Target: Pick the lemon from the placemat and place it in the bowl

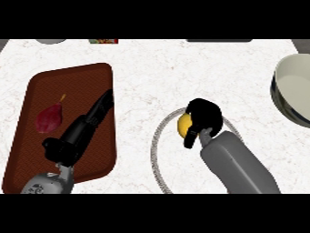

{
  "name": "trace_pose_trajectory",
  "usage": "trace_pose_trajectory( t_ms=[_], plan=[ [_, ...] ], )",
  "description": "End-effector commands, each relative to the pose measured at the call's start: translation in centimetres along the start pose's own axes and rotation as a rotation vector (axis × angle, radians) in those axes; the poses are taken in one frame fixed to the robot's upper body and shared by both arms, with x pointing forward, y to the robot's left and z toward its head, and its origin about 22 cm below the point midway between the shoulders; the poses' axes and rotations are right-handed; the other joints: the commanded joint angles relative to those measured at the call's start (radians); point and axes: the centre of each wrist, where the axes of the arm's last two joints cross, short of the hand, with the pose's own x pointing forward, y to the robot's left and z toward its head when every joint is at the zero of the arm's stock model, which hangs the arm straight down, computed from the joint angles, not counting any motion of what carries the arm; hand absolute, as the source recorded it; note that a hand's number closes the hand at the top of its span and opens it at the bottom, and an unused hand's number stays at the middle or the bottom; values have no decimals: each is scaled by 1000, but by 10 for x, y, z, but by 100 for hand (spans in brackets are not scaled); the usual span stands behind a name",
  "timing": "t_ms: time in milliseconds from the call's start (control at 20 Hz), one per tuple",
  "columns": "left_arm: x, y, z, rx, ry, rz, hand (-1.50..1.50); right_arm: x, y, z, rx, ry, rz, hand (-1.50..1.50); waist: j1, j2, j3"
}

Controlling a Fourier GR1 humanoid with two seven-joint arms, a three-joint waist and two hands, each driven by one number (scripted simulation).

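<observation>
You are working the pick step: your right hand (204,117) is curling round the lemon (182,126), which is sitting over the round placemat (155,146); judging it not yet lifted. Next you are needing a lift, then a carry right to the bowl (302,91), well apart. Your left hand (83,129) is lying straight-fingered over the brown tray (50,82).

Bare counter (244,77) between placemat (155,145) and bowl (305,86), nothing standing there, brown tray (63,82) well off left.
</observation>
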Motion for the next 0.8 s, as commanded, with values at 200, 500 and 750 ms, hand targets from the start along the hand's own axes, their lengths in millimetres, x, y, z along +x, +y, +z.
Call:
trace_pose_trajectory(
  t_ms=[200,500,750],
  plan=[
    [8,7,-18,24,-6,-2,0,-63,-52,-17,-17,-188,106,150,-6,1,0],
    [-4,1,0,24,-4,10,0,-77,-85,-12,-308,-42,152,150,-5,-2,0],
    [-5,5,-2,30,-2,11,0,-54,-127,26,-571,-109,19,150,-13,-5,-1]
  ],
)
